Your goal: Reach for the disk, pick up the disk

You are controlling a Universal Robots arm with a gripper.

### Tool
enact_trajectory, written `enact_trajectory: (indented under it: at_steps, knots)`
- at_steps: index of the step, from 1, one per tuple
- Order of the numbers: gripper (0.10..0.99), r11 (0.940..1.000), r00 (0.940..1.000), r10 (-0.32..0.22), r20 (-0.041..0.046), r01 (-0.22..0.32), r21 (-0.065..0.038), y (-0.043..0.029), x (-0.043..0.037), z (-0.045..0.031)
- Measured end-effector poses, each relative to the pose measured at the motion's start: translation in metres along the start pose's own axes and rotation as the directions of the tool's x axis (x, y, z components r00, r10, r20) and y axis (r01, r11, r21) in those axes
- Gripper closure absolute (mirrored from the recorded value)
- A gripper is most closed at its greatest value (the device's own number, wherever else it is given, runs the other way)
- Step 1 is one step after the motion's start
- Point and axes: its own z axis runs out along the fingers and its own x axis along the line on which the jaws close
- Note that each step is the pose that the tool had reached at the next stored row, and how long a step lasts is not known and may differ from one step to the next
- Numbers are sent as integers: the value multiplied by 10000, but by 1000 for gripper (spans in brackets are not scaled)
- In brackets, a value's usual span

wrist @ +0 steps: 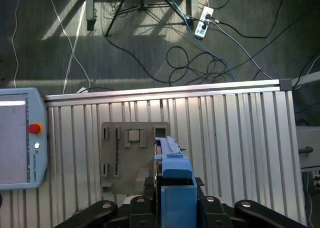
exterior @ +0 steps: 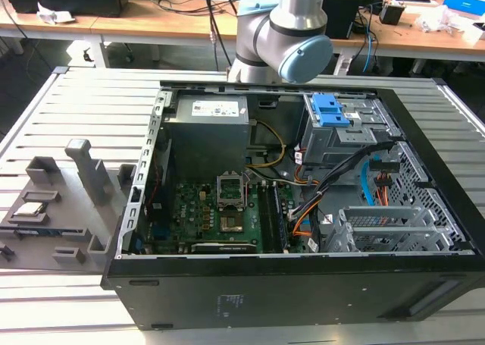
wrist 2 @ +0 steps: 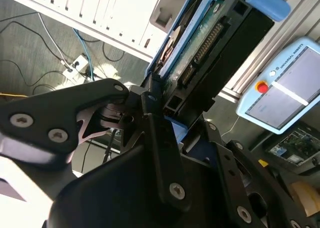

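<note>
My gripper [wrist: 173, 210] is shut on the disk [wrist: 176, 175], a flat drive in a blue plastic frame that stands on edge between the black fingers [wrist: 102, 209]. In the second wrist view the disk [wrist 2: 215, 37] shows its circuit-board side and connector, with the gripper [wrist 2: 159, 107] clamped on its lower end. The disk hangs in the air above a slatted metal table [wrist: 240, 138], high over a grey fixture plate [wrist: 115, 153]. The arm [exterior: 284, 26] rises behind the open computer case [exterior: 303, 292] in the exterior view.
The grey fixture [exterior: 53, 208] holds a small square silver chip [wrist: 134, 135] and upright posts. A teach pendant [wrist: 20, 138] with a red button lies on the slats beside it. Blue latch tabs [exterior: 331, 110] sit on the case's drive cage. Cables run over the floor [wrist: 150, 47].
</note>
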Motion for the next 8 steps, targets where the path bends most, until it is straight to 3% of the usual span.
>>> enact_trajectory:
  at_steps: [4, 8]
  knots:
    - [722, 10000, 10000, 0, -2, 0, -30, 3, -1, -140]
    - [722, 10000, 10000, 0, -3, 0, -53, 4, -2, -234]
